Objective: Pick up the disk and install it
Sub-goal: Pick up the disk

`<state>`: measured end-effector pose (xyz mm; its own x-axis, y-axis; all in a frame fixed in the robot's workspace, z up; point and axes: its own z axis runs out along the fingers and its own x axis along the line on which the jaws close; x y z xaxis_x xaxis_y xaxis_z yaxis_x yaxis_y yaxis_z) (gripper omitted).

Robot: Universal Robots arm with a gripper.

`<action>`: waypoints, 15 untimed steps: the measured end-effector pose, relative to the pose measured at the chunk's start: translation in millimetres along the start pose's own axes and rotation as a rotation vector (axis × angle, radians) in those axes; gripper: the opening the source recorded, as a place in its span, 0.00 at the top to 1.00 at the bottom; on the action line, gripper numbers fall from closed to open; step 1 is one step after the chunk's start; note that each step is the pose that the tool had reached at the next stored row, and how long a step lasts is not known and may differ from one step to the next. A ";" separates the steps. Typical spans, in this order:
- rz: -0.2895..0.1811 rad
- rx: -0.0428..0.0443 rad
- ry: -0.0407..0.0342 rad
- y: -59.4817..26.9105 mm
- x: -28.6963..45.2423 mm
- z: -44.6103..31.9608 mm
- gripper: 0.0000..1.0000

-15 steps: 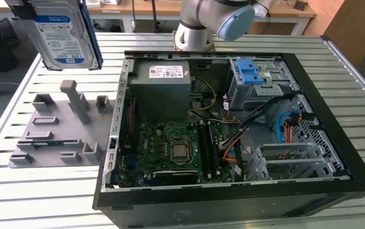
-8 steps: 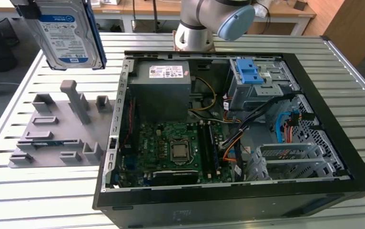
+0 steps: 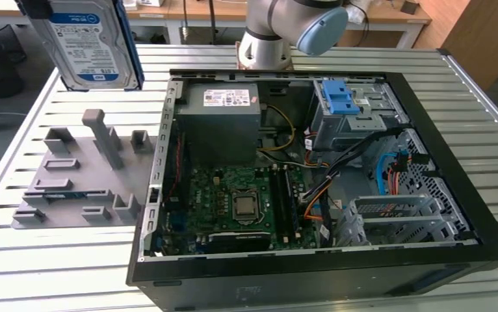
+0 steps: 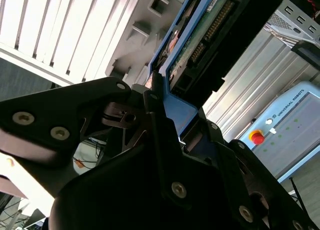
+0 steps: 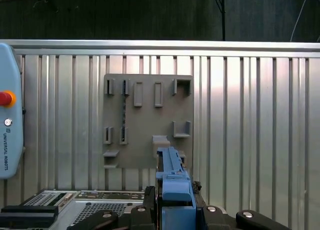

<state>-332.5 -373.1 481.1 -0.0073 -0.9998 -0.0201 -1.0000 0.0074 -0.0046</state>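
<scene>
In the exterior view the disk [image 3: 88, 45] hung upright at the far left, label facing the camera, well above the tabletop [image 3: 58, 273]; in the second wrist view the pincer [image 4: 172, 110] was clamped on the disk's blue frame, jaws closed against its edges. Below it on the tabletop lay the grey holder [image 3: 80, 179], with no disk in its slots. By my reading the pick-up was done and the carry toward the install was in hand. To the right stood the open case [image 3: 318, 279], well apart from the disk. The drive bay [image 3: 357, 114] sat at its near right corner. Seating the disk there would likely call for turning it to match the bay and a straight, clear approach past the cables [image 3: 379, 140].
</scene>
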 end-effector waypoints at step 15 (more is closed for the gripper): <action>0.000 0.0002 -0.0001 -5.5 4.5 0.0 0.64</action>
<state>-327.0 -377.7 481.0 -0.0074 -0.9998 -0.0202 -1.0000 0.0075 -0.0048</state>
